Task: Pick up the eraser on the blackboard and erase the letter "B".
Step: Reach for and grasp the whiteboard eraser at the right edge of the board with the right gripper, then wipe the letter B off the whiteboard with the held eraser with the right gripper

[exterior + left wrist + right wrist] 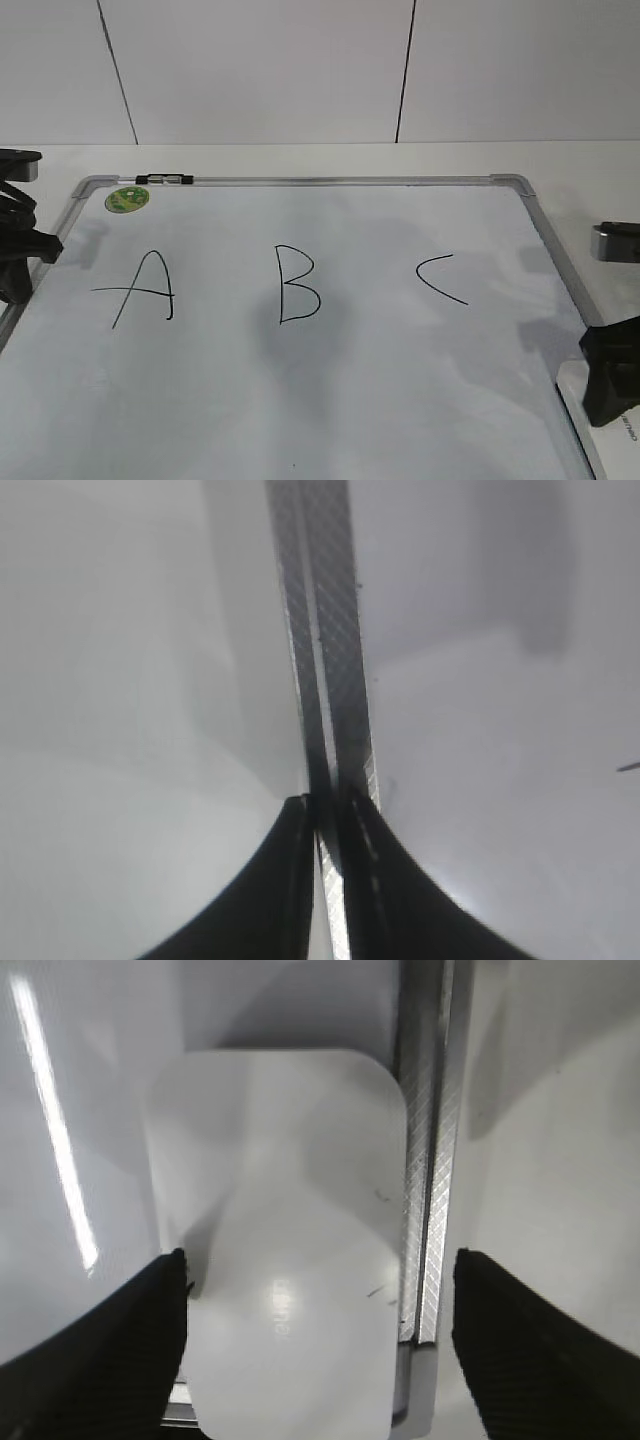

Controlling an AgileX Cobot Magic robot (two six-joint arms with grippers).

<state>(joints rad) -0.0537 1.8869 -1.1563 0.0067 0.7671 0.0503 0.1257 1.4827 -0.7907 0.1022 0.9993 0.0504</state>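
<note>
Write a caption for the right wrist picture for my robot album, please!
Open right pincer hovers over the white eraser lying by the blackboard frame.

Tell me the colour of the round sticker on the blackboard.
Green; the sticker shows best in the exterior view, at the blackboard's top-left corner.

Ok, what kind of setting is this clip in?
Probably a lab test bench: a large white dry-erase board with grey metal frame lies flat on a white table, plain white panelled wall behind, black robot claws at both edges.

letter "B" [298, 285] mid-blackboard [400, 400], eraser [600, 430] at its right edge
</note>
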